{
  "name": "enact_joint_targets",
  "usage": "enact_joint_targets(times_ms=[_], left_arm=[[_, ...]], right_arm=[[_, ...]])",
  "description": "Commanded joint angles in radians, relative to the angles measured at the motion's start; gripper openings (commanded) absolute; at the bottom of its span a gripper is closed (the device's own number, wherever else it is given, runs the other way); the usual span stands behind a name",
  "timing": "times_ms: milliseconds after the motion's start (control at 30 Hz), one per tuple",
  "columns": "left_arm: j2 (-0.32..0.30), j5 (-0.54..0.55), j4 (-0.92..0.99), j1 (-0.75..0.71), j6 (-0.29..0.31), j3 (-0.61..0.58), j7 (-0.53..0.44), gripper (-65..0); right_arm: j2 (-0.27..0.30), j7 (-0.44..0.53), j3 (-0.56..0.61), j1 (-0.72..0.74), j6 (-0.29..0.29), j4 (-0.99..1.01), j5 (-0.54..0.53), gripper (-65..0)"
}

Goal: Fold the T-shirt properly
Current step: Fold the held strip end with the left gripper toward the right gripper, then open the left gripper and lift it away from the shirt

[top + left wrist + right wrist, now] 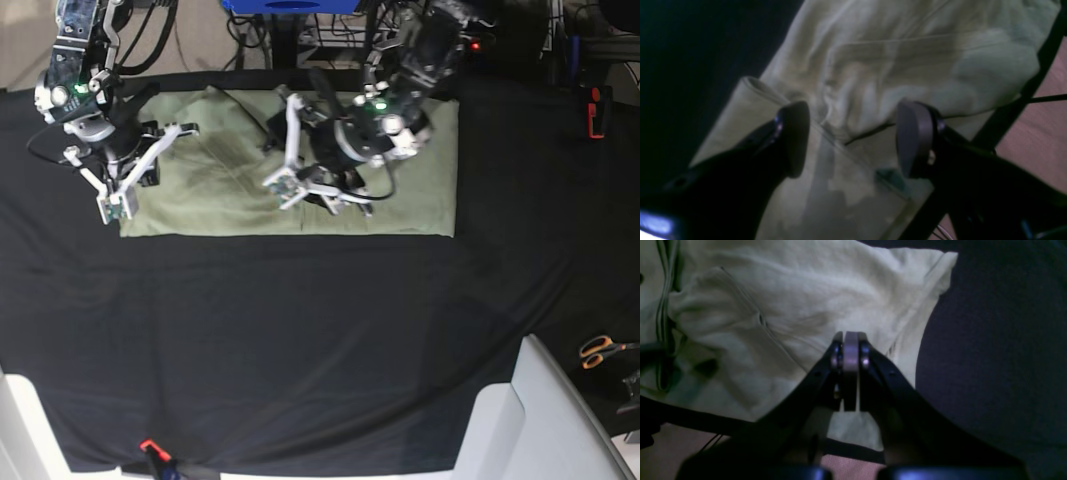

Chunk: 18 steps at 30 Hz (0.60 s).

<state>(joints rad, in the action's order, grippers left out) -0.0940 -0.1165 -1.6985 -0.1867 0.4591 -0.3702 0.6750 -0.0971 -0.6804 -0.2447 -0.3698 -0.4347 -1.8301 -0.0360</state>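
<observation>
Sage-green cotton, the T-shirt (pixel 240 180) is lying folded along the desk's far edge on the black cloth (pixel 300 340). The left gripper (pixel 851 140) is hovering parted, empty; the right gripper (pixel 850 350) is hovering closed, still above the fabric.

Large black cloth (pixel 300 330) (covering the table), orange-handled scissors (pixel 600 350) at right edge

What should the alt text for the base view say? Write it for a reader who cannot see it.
Overhead view: a pale green T-shirt, partly folded into a wide rectangle, lies on a black cloth. The left gripper hovers open over its middle, while the shut right gripper is at its left edge. Orange-handled scissors lie far right.
</observation>
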Motion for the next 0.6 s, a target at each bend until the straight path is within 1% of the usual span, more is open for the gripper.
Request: enact_joint_targets(times_ms=[0,33,67,133,267,367,467,567], left_arm=[[-0.013,-0.001,-0.03,-0.006,-0.006,0.026,-0.007,-29.6],[-0.025,-0.001,-0.044,-0.021,-0.006,0.053,-0.007,-35.4],[-0.034,-0.001,-0.054,-0.035,-0.006,0.078,-0.007,-42.5],[-0.051,-0.001,-0.079,-0.063,-0.006,0.139,-0.007,-65.0],[-0.063,-0.001,-0.094,-0.11,-0.006,0.279,-0.01,-65.0],[-0.065,-0.001,-0.096,-0.133,-0.006,0.36,-0.013,-65.0],[-0.066,-0.001,-0.094,-0.153,-0.006,0.409,-0.014,-65.0],[-0.068,-0.001,-0.094,-0.176,-0.006,0.423,-0.014,-65.0]], right_arm=[[0.003,0.018,-0.002,0.001,-0.002,-0.013,-0.006,-64.2],[0.003,0.018,-0.002,-0.001,-0.002,-0.013,-0.006,-64.2],[0.003,0.018,-0.002,-0.001,-0.002,-0.013,-0.006,-64.2],[0.003,0.018,-0.002,-0.001,-0.002,-0.013,-0.006,-64.2],[0.003,0.018,-0.002,-0.001,-0.002,-0.013,-0.006,-64.2],[0.003,0.018,-0.002,0.001,-0.002,-0.013,-0.006,-64.2],[0.003,0.018,-0.002,0.001,-0.002,-0.013,-0.006,-64.2],[0.003,0.018,-0.002,-0.001,-0.002,-0.013,-0.006,-64.2]])
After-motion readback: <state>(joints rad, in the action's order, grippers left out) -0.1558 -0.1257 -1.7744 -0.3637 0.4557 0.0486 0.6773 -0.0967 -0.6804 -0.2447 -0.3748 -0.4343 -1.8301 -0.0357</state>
